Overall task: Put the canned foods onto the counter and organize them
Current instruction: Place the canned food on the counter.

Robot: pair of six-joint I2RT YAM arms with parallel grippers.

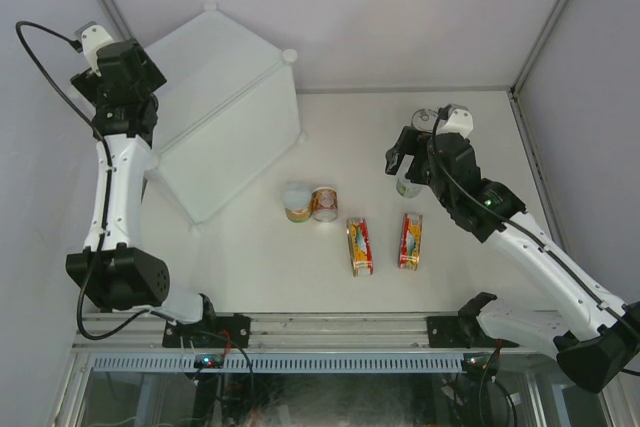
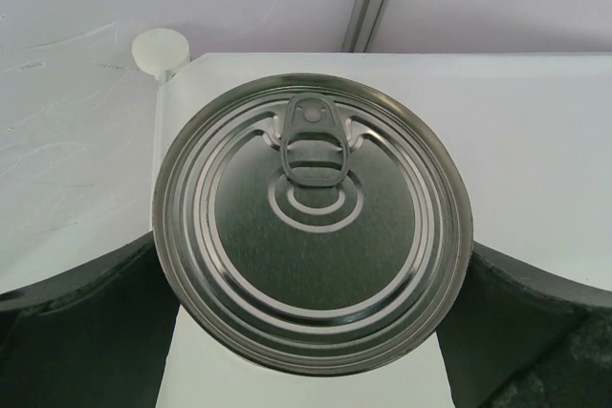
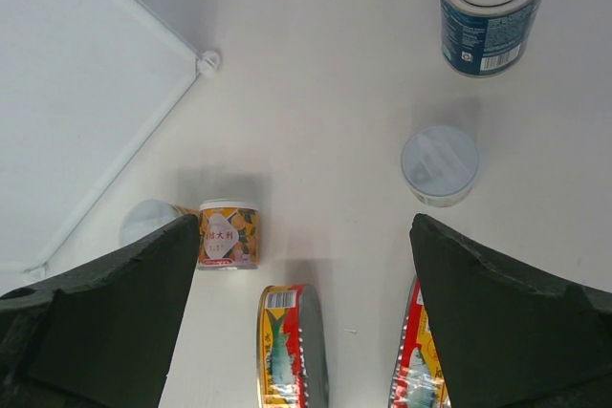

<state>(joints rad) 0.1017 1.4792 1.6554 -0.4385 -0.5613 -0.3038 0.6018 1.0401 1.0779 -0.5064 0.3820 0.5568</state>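
On top of the counter [image 1: 225,117], a large white box, stands a silver-topped can [image 2: 311,226]. My left gripper [image 2: 311,246] is open, one finger on each side of that can; in the top view this gripper [image 1: 120,72] hides it. The right gripper [image 1: 400,159] hangs open and empty above the table. Below it in the right wrist view are a tall blue-labelled can [image 3: 495,7], a small white-lidded can [image 3: 439,165], an orange-labelled small can [image 3: 228,234], another small can [image 3: 148,222] half hidden by a finger, and two flat red-and-yellow tins [image 3: 292,346] [image 3: 416,360].
The counter's corner knob [image 2: 160,50] sits just behind the can. Grey walls close the table in at the back and on both sides. In the top view the two small cans [image 1: 310,203] and the two tins [image 1: 359,245] [image 1: 410,240] lie mid-table in a row.
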